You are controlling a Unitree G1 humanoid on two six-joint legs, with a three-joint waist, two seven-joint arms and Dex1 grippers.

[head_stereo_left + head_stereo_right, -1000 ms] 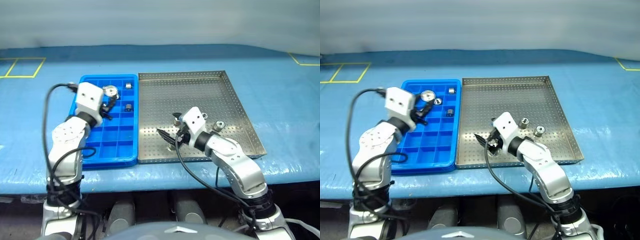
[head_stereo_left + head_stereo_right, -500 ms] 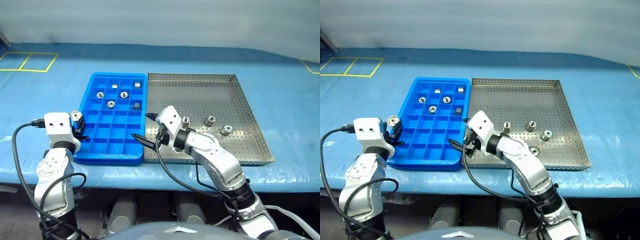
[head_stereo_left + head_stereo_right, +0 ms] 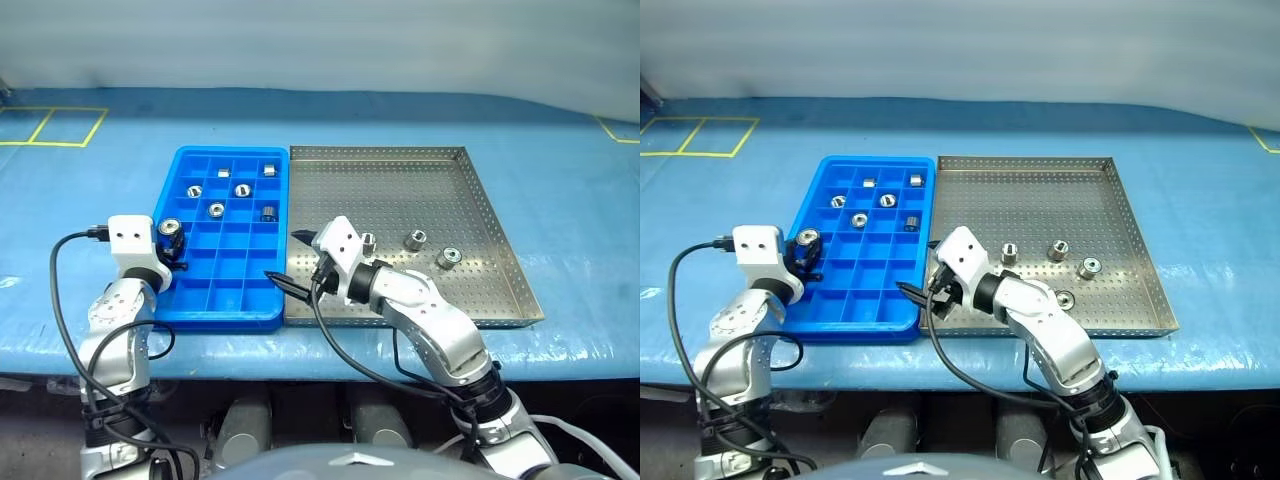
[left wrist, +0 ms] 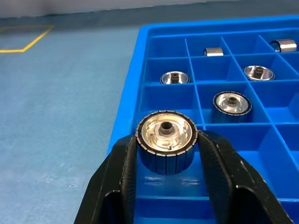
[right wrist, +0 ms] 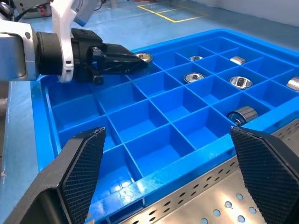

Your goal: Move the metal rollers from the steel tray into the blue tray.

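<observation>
Grippers sit low at the near edge: the left gripper [image 4: 166,161] clamps a roller [image 4: 165,145] over the blue tray [image 3: 190,310] left rim; the right gripper [image 3: 296,262] gapes empty. Beyond, four rollers [image 3: 1088,267] lie in the steel tray [image 3: 500,260], one seen in the right eye view.

Blue tray [image 3: 205,310] sits left of centre, its long side touching the steel tray [image 3: 420,165] at centre-right, both on a light-blue table sheet [image 3: 560,150] with yellow tape lines [image 3: 50,125] at upper left. Five metal rollers [image 3: 241,190] lie in the blue tray's upper compartments, and four [image 3: 415,240] stand on the steel tray's perforated floor in its lower right part. Left gripper [image 3: 172,240], at the blue tray's left rim, is clamped on a roller [image 3: 170,228]; right gripper [image 3: 285,262], fingers spread wide, straddles the seam between the trays near their lower edge.
</observation>
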